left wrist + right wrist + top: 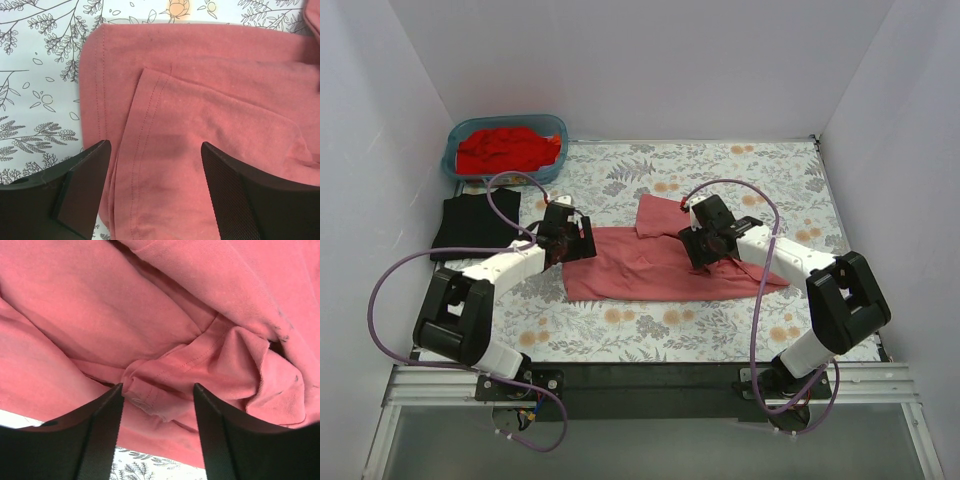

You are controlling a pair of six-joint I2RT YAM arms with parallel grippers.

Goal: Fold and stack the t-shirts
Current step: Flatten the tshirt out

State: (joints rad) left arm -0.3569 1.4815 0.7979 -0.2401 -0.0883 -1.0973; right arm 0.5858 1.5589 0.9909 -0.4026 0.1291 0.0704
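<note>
Pink shirt (650, 270): dusty salmon, plain. Black shirt (475, 220): plain. Red shirts (505, 150): bright red. Bin (450, 152): blue. Desk cover (780, 170): white, grey foliage, orange blossoms.

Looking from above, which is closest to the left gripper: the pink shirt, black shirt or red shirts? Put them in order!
1. Pink shirt, under the left gripper.
2. Black shirt, on its left.
3. Red shirts, in the back-left bin.

Plain white walls (650, 60) box in the left, far and right sides. Soft, even light falls on the floral-covered desk (640, 335), with a metal rail (660, 402) along its near edge.
</note>
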